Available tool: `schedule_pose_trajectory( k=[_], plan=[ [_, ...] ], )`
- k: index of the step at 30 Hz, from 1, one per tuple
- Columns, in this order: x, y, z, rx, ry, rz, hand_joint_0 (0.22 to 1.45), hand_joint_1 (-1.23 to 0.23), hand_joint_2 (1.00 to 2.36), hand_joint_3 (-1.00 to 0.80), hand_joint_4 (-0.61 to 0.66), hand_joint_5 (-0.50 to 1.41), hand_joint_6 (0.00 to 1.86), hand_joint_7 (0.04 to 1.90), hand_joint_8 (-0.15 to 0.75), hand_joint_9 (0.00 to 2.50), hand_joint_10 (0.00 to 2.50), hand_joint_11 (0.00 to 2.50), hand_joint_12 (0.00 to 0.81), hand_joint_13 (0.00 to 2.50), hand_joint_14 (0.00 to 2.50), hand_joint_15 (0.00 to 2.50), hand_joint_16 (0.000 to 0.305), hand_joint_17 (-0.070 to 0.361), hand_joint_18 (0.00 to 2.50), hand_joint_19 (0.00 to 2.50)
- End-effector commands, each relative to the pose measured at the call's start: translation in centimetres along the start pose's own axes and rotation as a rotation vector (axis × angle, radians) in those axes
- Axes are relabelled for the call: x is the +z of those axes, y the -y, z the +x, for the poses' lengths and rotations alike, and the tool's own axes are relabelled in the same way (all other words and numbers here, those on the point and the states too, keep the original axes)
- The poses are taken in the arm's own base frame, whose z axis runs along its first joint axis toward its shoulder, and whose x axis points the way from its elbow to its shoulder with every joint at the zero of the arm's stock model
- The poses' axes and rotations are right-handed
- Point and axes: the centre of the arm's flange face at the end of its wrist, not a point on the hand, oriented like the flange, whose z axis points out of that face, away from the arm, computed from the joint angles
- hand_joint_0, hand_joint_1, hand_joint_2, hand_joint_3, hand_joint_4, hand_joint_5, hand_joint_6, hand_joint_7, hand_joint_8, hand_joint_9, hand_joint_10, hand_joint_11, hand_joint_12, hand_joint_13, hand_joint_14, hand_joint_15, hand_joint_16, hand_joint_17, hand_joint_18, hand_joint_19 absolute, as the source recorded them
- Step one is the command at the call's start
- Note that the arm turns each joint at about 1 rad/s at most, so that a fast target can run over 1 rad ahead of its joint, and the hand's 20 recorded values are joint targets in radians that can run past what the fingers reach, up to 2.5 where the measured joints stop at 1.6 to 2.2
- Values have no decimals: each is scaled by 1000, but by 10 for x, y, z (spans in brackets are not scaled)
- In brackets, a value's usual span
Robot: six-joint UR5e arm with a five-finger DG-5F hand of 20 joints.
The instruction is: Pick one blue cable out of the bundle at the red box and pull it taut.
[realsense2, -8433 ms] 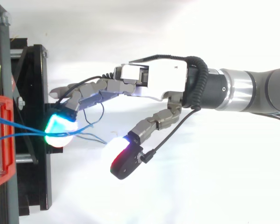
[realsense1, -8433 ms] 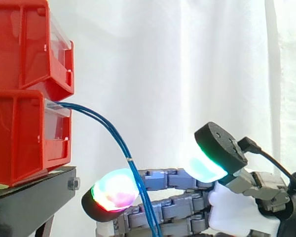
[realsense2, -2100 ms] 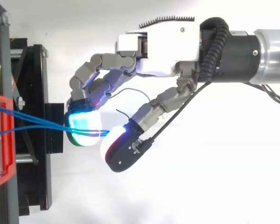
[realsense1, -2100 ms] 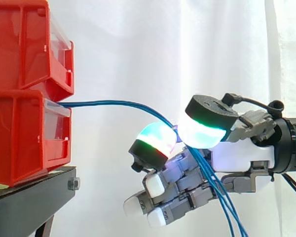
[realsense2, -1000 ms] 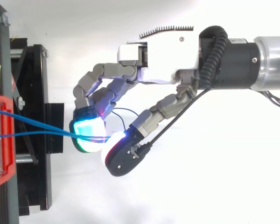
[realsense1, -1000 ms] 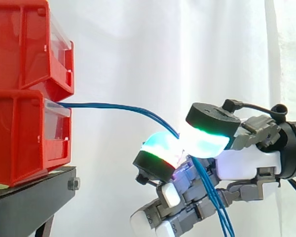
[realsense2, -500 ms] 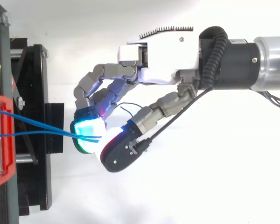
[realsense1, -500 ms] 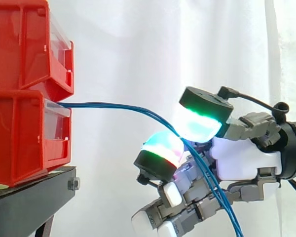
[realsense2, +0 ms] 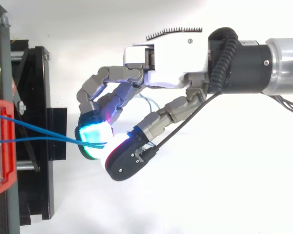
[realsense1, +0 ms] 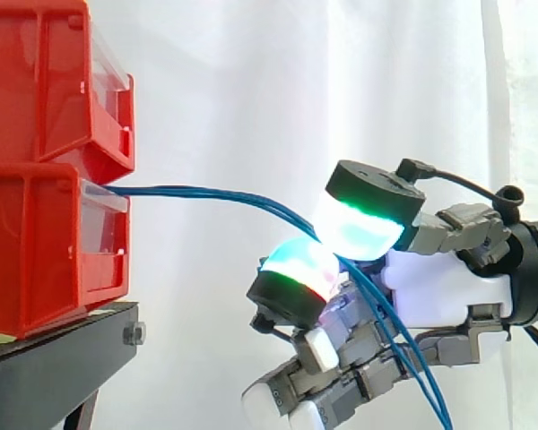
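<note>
Blue cables (realsense1: 215,193) (realsense2: 49,137) run out of the lower red box (realsense1: 45,242) (realsense2: 1,146) and arc rightward into my hand (realsense1: 439,287) (realsense2: 166,68). In the side view they pass between a glowing cyan-green fingertip (realsense1: 296,269) and the thumb pad (realsense1: 359,224), then hang down past the curled fingers. From above, the green fingertip (realsense2: 94,139) and the thumb pad (realsense2: 122,158) press together on the cables. The run from box to hand bows upward slightly. How many strands lie in the pinch I cannot tell.
A second red box (realsense1: 54,81) is stacked on the lower one. Both stand on a black stand (realsense1: 54,367) (realsense2: 39,131) at the left. White curtain lies behind, and the arm (realsense2: 278,63) enters from the right.
Over the last second the thumb stayed over the fingertip, and the hand barely moved. Eight seconds ago the hand was open and low, with the cables drooping steeply.
</note>
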Motion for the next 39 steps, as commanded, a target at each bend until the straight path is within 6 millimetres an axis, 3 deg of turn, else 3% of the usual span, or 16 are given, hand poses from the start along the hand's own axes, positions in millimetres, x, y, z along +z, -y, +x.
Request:
schedule_pose_trajectory(
  k=[1,14,28,36,39],
  plan=[
    [0,0,0,0,1,0,818,-899,1008,-395,74,-176,923,1340,375,951,18,869,361,586,9,245,48,108,573,271],
    [0,0,0,0,1,0,806,-877,1006,-422,68,-182,937,1256,363,1170,6,1402,369,700,13,358,47,106,588,285],
    [0,0,0,3,1,0,866,-928,1000,-500,101,-204,941,1040,309,1063,8,1389,361,703,14,391,44,99,543,261],
    [0,0,0,3,1,-3,700,-1031,1000,-500,171,-223,942,977,335,984,4,1388,363,705,14,381,44,98,589,195],
    [0,0,0,3,1,-3,623,-990,1000,-500,181,-223,939,946,347,1000,4,1392,364,704,16,396,44,100,584,241]
  ],
)
